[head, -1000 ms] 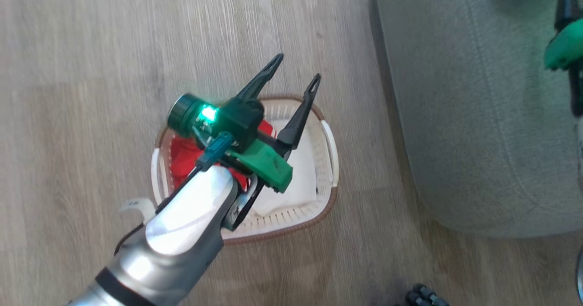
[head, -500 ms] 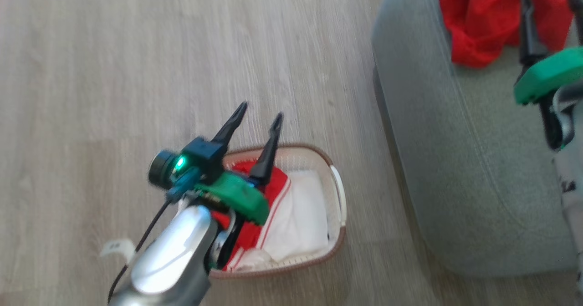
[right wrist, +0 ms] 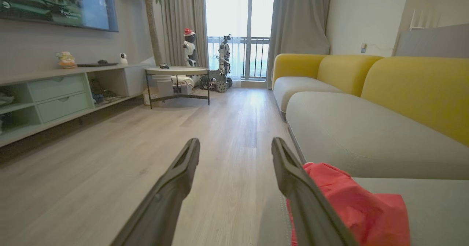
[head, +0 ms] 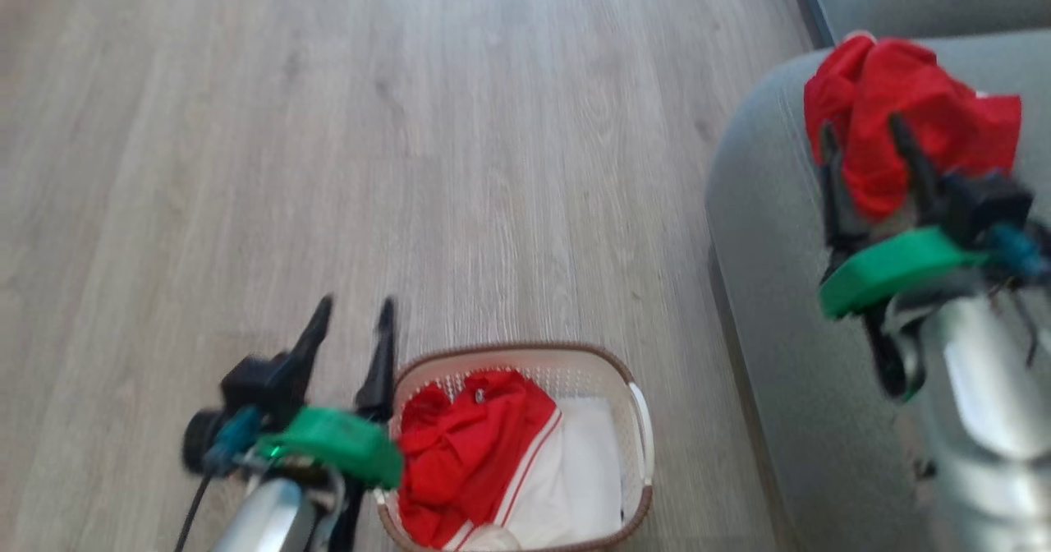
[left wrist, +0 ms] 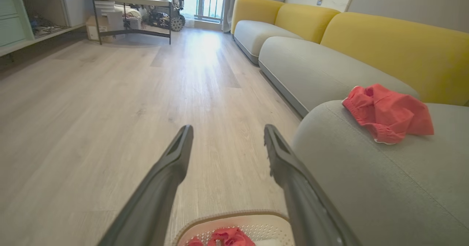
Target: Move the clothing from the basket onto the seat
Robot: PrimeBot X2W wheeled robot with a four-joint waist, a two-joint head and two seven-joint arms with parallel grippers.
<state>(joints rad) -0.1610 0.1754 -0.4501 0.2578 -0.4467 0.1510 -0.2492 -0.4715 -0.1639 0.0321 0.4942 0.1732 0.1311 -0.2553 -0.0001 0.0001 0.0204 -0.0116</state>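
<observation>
The left gripper (head: 355, 307), two long dark fingers above a green collar, sits at the lower left of the head view. Its fingers are spread wide with nothing between them. It hangs just beside the left rim of a small oval cream-white perforated plastic laundry basket (head: 525, 361) with a brown woven-look edge. The basket stands on the pale wood-plank floor (head: 410, 125) at the bottom centre of the frame.

Inside it, crumpled bright red thin-fabric clothing (head: 464, 453) fills the left half. A white area (head: 579, 470) takes up the right half, with thin stripes along the boundary; from here I can't tell if that is cloth or bare bottom. One white side handle (head: 644, 429) shows on the right rim.

Over at the right of the frame, the right gripper (head: 860, 129) is likewise released and empty. It is poised over the large grey-green fabric seat cushion (head: 772, 289). A second bunched red garment (head: 920, 100) lies on that cushion at the upper right. In the right wrist view it rests just beside the right-hand finger, not between the two. A strip of floor separates basket and cushion.
</observation>
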